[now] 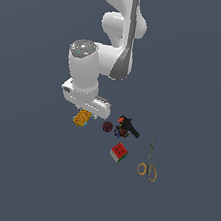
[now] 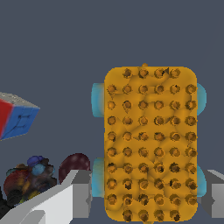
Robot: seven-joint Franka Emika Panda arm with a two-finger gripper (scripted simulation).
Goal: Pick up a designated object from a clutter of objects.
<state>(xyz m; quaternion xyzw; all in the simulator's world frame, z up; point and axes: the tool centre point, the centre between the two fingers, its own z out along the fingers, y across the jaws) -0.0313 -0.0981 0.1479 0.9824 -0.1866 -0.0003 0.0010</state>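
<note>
Starting at the exterior view's left, you have the white arm reaching down from the top of the scene, its wrist bent over so the pincer (image 1: 89,110) hangs directly above the orange-yellow block (image 1: 82,117), which is seen against the dark grey tabletop (image 1: 17,168) as the leftmost item of the clutter. In the wrist view you see the orange-yellow block (image 2: 150,144) from above, its studded grid face filling the middle of the picture, with light blue wheel-like knobs (image 2: 97,99) sticking out from both long sides. The pincer (image 2: 148,199) straddles the block: one grey finger (image 2: 78,194) stands at one side of the block and the other at the opposite side, so the block lies between them; whether either finger touches it, or whether it is gripped, you cannot tell. Moving to the exterior view's right, the dark maroon ball (image 1: 107,127) lies just beside the block, and in the wrist view the same ball (image 2: 73,166) peeks out behind the finger. Next comes the black-and-red tool (image 1: 126,127), close against the ball. Nearer to you and slightly right sits the red-green-white cube (image 1: 119,152), apart from the others. Furthest to the exterior view's right, the yellow-handled scissors (image 1: 148,165) lie flat with the blades pointing away and the loops toward you.
</note>
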